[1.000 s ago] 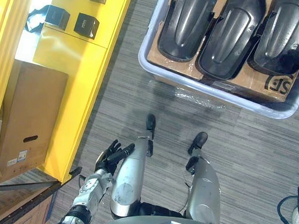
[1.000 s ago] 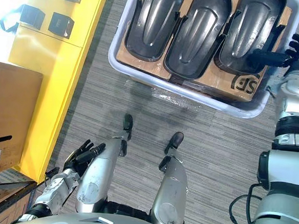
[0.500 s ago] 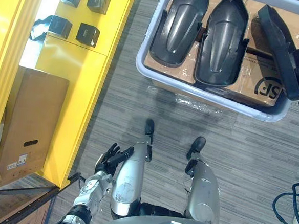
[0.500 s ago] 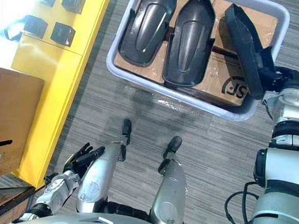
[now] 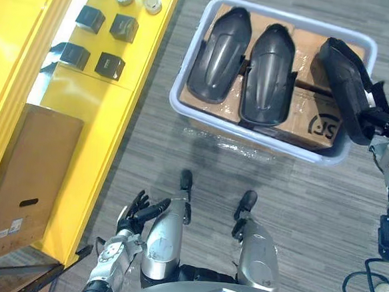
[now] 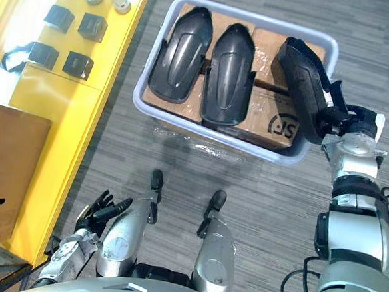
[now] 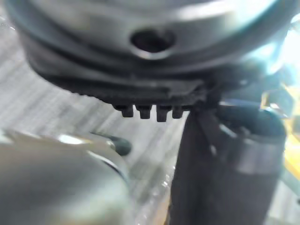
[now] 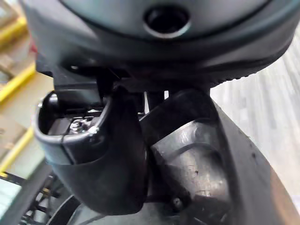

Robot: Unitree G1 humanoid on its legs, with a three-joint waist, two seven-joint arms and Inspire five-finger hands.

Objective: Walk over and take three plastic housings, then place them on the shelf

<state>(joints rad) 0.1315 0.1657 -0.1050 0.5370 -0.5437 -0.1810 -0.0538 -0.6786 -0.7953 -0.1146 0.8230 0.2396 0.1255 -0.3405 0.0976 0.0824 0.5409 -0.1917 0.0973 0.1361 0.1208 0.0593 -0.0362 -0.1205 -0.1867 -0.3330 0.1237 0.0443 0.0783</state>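
The right hand (image 6: 346, 120) grips one black housing (image 6: 297, 93), tilted on edge over the right end of a pale bin (image 6: 208, 135). Two other housings (image 6: 181, 55) lie side by side inside. The left hand (image 5: 137, 209) hangs near the yellow shelf (image 6: 51, 96), fingers loosely spread.

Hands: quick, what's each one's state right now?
Left hand: open, holding nothing.
Right hand: shut on the tilted black plastic housing.
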